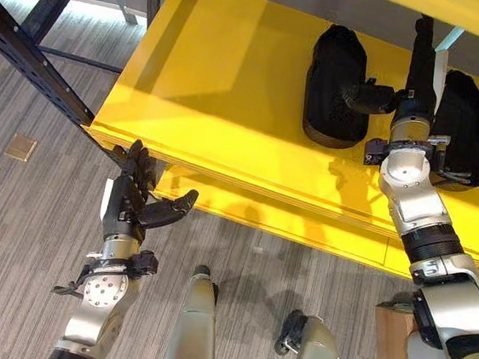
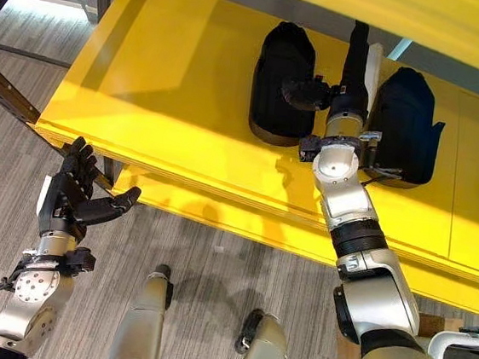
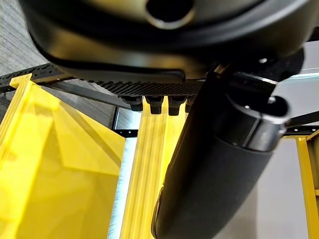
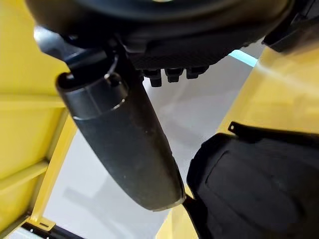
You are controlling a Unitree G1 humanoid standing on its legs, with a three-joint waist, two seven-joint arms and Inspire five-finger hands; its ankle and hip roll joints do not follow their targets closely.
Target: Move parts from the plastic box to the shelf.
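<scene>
Two black parts lie on the yellow shelf (image 1: 215,83), long axes running front to back: one (image 1: 335,87) left of the right hand (image 1: 418,74), another (image 1: 461,126) just right. That hand reaches between them, fingers straight. The left hand (image 1: 130,198) hovers open at the shelf's front edge, above the grey floor (image 1: 11,233).

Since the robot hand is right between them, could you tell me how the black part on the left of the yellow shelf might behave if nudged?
The left black part looks moulded and rigid, so it would probably slide rather than flex. It lies flat with a broad footprint on the smooth yellow shelf, so tipping seems unlikely. The right robot hand, fingers straight, reaches between it and the right black part.
</scene>
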